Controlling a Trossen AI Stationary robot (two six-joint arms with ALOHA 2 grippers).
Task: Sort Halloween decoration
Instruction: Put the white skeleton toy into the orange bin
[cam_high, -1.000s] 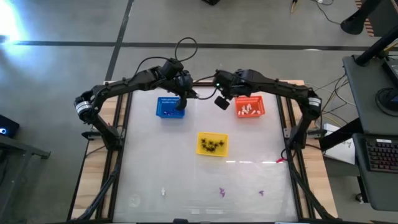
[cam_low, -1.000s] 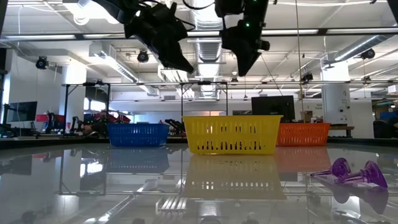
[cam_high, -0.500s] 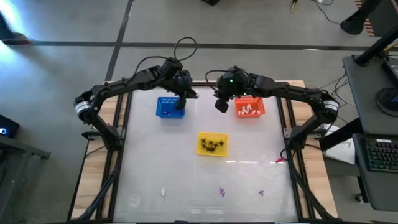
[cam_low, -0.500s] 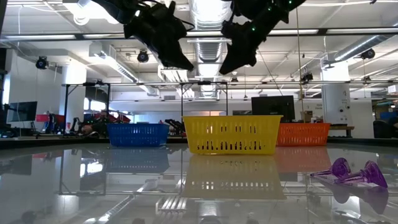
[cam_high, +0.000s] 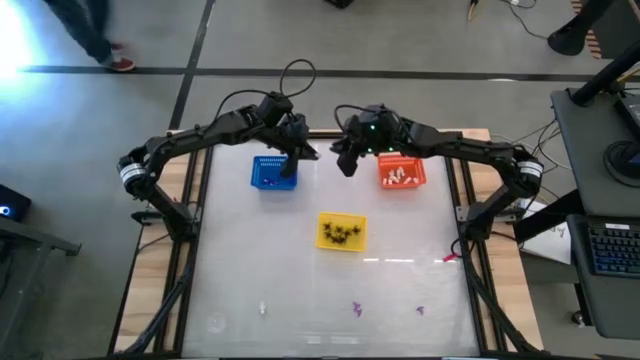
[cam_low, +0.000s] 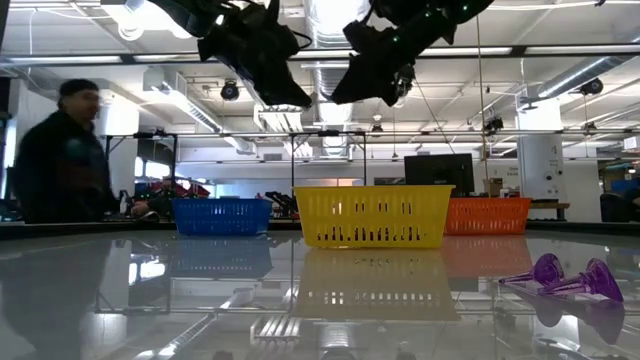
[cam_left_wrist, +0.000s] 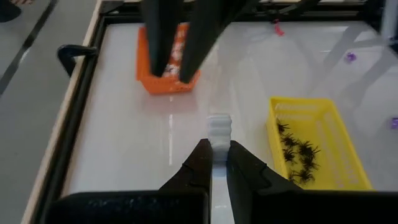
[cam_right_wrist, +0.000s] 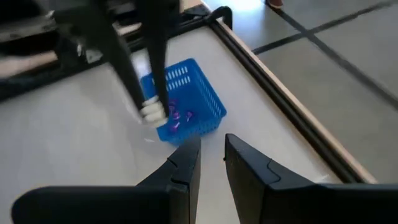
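My left gripper (cam_high: 295, 168) hangs high over the right edge of the blue basket (cam_high: 271, 172), shut on a small white ribbed trinket (cam_left_wrist: 219, 127). Purple trinkets lie in the blue basket (cam_right_wrist: 180, 115). My right gripper (cam_high: 345, 163) hovers open and empty between the blue basket and the orange basket (cam_high: 402, 172), which holds white trinkets. The yellow basket (cam_high: 341, 231) with black spiders stands nearer the table's middle. Loose on the near part of the table lie one white trinket (cam_high: 263, 308) and two purple ones (cam_high: 357, 308), (cam_high: 420, 310). My left gripper pinches the white trinket (cam_left_wrist: 219, 129) between its two fingertips, and the piece sticks out past them. The fingers slant downward from the table's far-left side. The trinket (cam_right_wrist: 152, 112) is lifted clear, high above the table beside the blue basket.
A small pink piece (cam_high: 447, 258) lies near the table's right edge. Two purple trinkets (cam_low: 565, 275) sit close to the low camera. Bare glossy tabletop (cam_high: 260, 250) lies between the baskets and the near edge. A person (cam_low: 60, 150) passes behind the table's far-left side.
My right gripper has swung from beside the orange basket toward the table's left, closer to the blue basket, tilting so its fingers point leftward. My left gripper has held still with the white trinket. A person has walked into view beyond the table's far left.
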